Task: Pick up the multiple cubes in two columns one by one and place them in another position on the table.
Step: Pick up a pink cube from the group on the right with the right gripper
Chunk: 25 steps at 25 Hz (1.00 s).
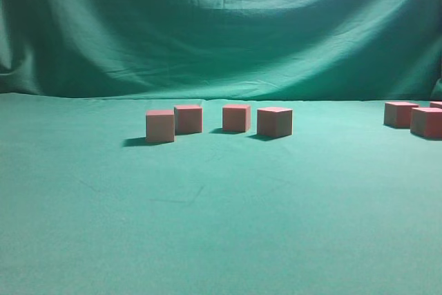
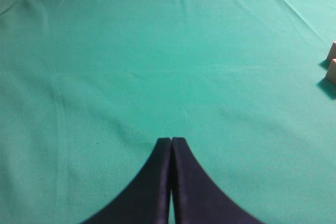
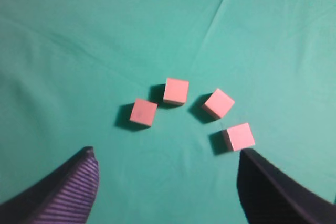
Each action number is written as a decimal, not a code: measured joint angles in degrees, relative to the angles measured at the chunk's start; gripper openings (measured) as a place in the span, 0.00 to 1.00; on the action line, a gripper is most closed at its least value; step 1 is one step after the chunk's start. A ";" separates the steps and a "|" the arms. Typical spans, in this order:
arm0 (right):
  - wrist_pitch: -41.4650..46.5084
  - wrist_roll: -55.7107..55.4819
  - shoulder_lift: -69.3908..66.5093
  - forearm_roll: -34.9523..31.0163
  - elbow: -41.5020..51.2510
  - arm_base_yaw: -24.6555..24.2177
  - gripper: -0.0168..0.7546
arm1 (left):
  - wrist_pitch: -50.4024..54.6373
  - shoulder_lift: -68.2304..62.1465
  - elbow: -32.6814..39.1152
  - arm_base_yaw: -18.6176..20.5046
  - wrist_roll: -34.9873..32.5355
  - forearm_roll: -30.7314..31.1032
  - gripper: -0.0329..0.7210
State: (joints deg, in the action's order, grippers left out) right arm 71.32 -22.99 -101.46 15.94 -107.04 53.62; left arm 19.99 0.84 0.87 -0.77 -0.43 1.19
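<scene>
Four small matte salmon-pink cubes (image 3: 184,109) sit in a loose arc under my right gripper (image 3: 165,182), which hangs above them with its dark fingers spread wide and nothing between them. In the right wrist view the arc runs from about nine o'clock round to four o'clock of the picture's middle; the cube at four o'clock (image 3: 239,136) lies just beside my right-hand fingertip (image 3: 252,163).

That one worries me most: if I descend straight from here, I judge the finger could land on it or shove it aside rather than straddle it.

The two cubes at the top of the arc stand near each other, so a wide spread could catch both or nudge the neighbour.

The green cloth covering the table (image 1: 207,240) is slightly wrinkled, and I expect a pushed cube might tip on a fold.

More cubes (image 1: 414,117) wait at three o'clock in the exterior view, at the frame's edge, partly cut off.

My left gripper (image 2: 171,142) is pressed together, empty, over bare cloth, two cube corners (image 2: 332,62) showing at its three o'clock.
</scene>
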 joint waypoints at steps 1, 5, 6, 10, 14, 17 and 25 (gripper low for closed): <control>0.00 0.46 1.22 -0.58 1.42 0.00 0.74 | 0.00 0.00 0.00 0.00 0.00 0.00 0.04; 0.27 1.04 7.25 -1.34 9.20 0.00 0.74 | 0.00 0.00 0.00 0.00 0.00 0.00 0.04; 0.27 1.14 8.84 -1.34 11.39 -0.11 0.74 | 0.00 0.00 0.00 0.00 0.00 0.00 0.04; 0.27 1.13 14.96 -1.56 20.09 -1.76 0.74 | 0.00 0.00 0.00 0.00 0.00 0.00 0.04; 0.15 0.00 22.26 -1.56 29.66 -4.04 0.74 | 0.00 0.00 0.00 0.00 0.00 0.00 0.04; -2.45 -2.90 28.46 -1.33 38.95 -7.41 0.74 | 0.00 0.00 0.00 0.00 0.00 0.00 0.04; -14.25 -4.57 35.08 -1.55 57.31 -22.58 0.74 | 0.00 0.00 0.00 0.00 0.00 0.00 0.04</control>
State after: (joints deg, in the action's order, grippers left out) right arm 57.07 -27.56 -66.38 14.39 -49.73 31.04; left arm 19.99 0.84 0.87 -0.77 -0.43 1.19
